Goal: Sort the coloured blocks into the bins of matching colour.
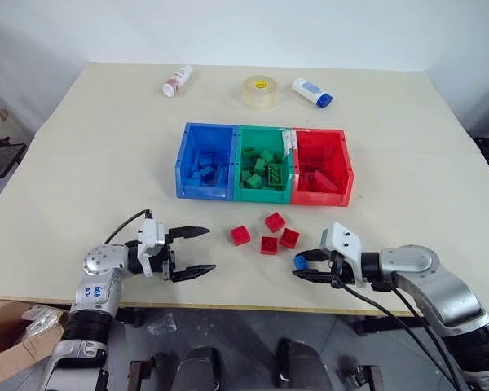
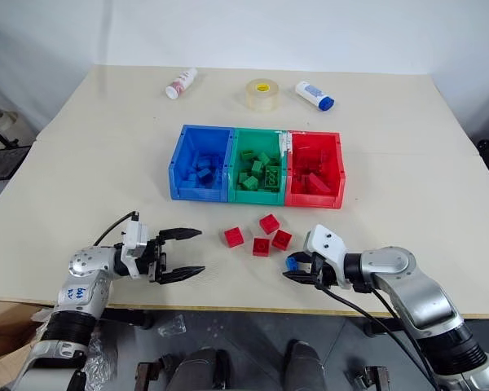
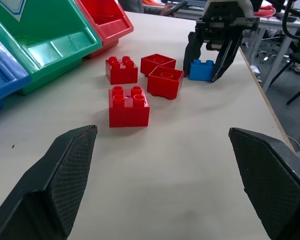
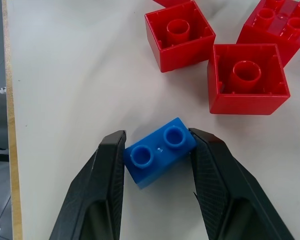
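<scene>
Right wrist view: my right gripper (image 4: 157,165) pinches the blue block (image 4: 158,152), which sits on the table (image 4: 65,75) at lower centre, with red blocks (image 4: 247,77) at upper right. Left gripper (image 1: 189,252) idle, fingers spread. Risk: the pads catch the block's slanted ends, so I judge it may twist loose on lifting.

A lab: bare table (image 1: 106,147), white wall (image 1: 228,28), office chairs (image 3: 290,45) behind

The blue block (image 1: 300,262) is half hidden between the right fingers (image 1: 310,276) in the head views. Labels on the two bottles (image 1: 178,81) are too small to read.
</scene>
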You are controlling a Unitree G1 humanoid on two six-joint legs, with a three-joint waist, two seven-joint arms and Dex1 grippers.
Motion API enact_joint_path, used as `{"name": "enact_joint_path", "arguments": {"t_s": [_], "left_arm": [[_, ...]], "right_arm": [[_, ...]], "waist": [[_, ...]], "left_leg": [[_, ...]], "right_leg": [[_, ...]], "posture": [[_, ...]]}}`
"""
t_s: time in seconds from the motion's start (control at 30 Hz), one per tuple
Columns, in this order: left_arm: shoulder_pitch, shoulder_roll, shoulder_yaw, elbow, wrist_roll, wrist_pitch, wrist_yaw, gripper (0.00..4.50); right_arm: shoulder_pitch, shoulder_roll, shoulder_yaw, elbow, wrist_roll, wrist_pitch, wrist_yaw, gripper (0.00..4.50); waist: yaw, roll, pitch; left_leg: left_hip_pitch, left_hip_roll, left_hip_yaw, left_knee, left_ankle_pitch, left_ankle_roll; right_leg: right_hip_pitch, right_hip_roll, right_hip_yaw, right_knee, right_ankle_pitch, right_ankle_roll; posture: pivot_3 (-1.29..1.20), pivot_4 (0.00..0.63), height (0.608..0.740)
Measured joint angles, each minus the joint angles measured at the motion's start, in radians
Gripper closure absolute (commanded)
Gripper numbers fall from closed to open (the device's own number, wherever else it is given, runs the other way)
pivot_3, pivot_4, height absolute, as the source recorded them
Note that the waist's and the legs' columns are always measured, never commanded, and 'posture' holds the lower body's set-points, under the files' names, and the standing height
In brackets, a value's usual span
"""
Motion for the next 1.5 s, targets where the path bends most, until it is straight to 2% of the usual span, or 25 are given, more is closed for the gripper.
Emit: {"name": "enact_joint_path", "arguments": {"t_s": [0.13, 0.27, 0.47, 0.67, 0.83, 0.9, 1.0, 1.13, 1.27, 1.37, 1.5], "left_arm": [[0.0, 0.001, 0.0, -0.001, -0.004, 0.002, 0.007, 0.0], [-0.007, 0.0, -0.001, 0.004, -0.004, 0.002, 0.007, 0.0], [-0.042, -0.011, -0.003, 0.039, -0.003, -0.001, 0.006, 0.0], [-0.056, -0.023, -0.004, 0.053, -0.001, -0.011, 0.004, 0.0], [-0.058, -0.024, -0.002, 0.065, 0.001, -0.014, 0.008, 0.0], [-0.057, -0.024, -0.001, 0.063, 0.001, -0.013, 0.011, 0.0], [-0.056, -0.024, -0.002, 0.054, 0.001, -0.012, 0.018, 0.0], [-0.052, -0.013, -0.001, 0.038, 0.001, -0.01, 0.028, 0.0], [-0.047, -0.003, 0.0, 0.03, 0.0, -0.008, 0.03, 0.0], [-0.042, 0.006, 0.002, 0.031, -0.001, -0.007, 0.029, 0.0], [-0.047, 0.006, -0.002, 0.039, -0.003, -0.007, 0.018, 0.0]], "right_arm": [[-0.013, 0.01, -0.032, -0.008, 0.028, 0.011, -0.003, 2.97], [-0.108, 0.031, -0.064, -0.018, 0.059, 0.033, -0.015, 2.97], [-0.32, 0.177, -0.051, 0.066, 0.051, 0.02, -0.067, 2.97], [-0.581, 0.394, 0.019, 0.405, -0.061, -0.151, -0.131, 2.97], [-0.807, 0.582, 0.025, 0.813, -0.161, -0.394, -0.194, 2.97], [-0.891, 0.651, 0.022, 0.971, -0.184, -0.486, -0.235, 2.22], [-0.965, 0.699, 0.005, 1.141, -0.212, -0.578, -0.305, 1.3], [-0.955, 0.706, -0.029, 1.225, -0.225, -0.682, -0.324, 0.03], [-0.821, 0.646, -0.038, 1.078, -0.204, -0.677, -0.201, 0.03], [-0.651, 0.544, -0.027, 0.852, -0.166, -0.58, -0.076, 0.03], [-0.43, 0.344, -0.026, 0.501, -0.08, -0.389, 0.062, 0.03]], "waist": [[-0.001, 0.0, 0.0], [-0.004, 0.0, 0.0], [-0.006, 0.0, 0.0], [-0.012, 0.0, 0.0], [-0.026, 0.0, 0.0], [-0.034, 0.0, 0.0], [-0.035, 0.0, 0.0], [-0.037, 0.0, 0.0], [-0.035, 0.0, 0.0], [-0.03, 0.0, 0.0], [-0.026, 0.0, 0.0]], "left_leg": [[0.0, 0.0, 0.0, 0.0, 0.0, 0.0], [0.0, 0.0, 0.0, 0.0, 0.0, 0.0], [-0.001, 0.0, 0.002, 0.0, 0.0, 0.0], [-0.001, 0.0, 0.003, -0.001, 0.001, -0.001], [-0.002, 0.0, 0.005, -0.002, 0.001, -0.001], [-0.002, 0.0, 0.005, -0.002, 0.001, -0.001], [-0.002, 0.0, 0.004, -0.003, 0.001, -0.001], [-0.002, 0.0, 0.004, -0.003, 0.001, -0.001], [-0.001, 0.0, 0.004, -0.003, 0.001, -0.001], [-0.002, 0.0, 0.004, -0.003, 0.001, -0.001], [-0.002, 0.0, 0.004, -0.003, 0.001, -0.001]], "right_leg": [[0.0, 0.0, 0.0, 0.0, 0.0, 0.0], [-0.001, 0.0, 0.0, 0.001, 0.0, 0.0], [-0.003, 0.0, 0.001, 0.002, 0.0, 0.0], [-0.006, 0.001, 0.004, 0.004, 0.0, 0.0], [-0.007, 0.001, 0.005, 0.004, 0.0, 0.0], [-0.007, 0.001, 0.005, 0.004, 0.0, 0.0], [-0.007, 0.001, 0.005, 0.004, 0.0, 0.0], [-0.007, 0.001, 0.006, 0.004, 0.0, 0.0], [-0.007, 0.001, 0.006, 0.004, 0.0, 0.0], [-0.007, 0.001, 0.006, 0.003, 0.0, 0.0], [-0.007, 0.001, 0.006, 0.004, 0.0, 0.0]], "posture": [[0.0, 0.15, 0.74], [0.0, 0.15, 0.74], [0.0, 0.15, 0.74], [0.0, 0.15, 0.74], [0.0, 0.15, 0.74], [0.0, 0.15, 0.74], [0.0, 0.15, 0.74], [0.0, 0.15, 0.74], [0.0, 0.15, 0.74], [0.0, 0.15, 0.74], [0.0, 0.15, 0.74]]}}
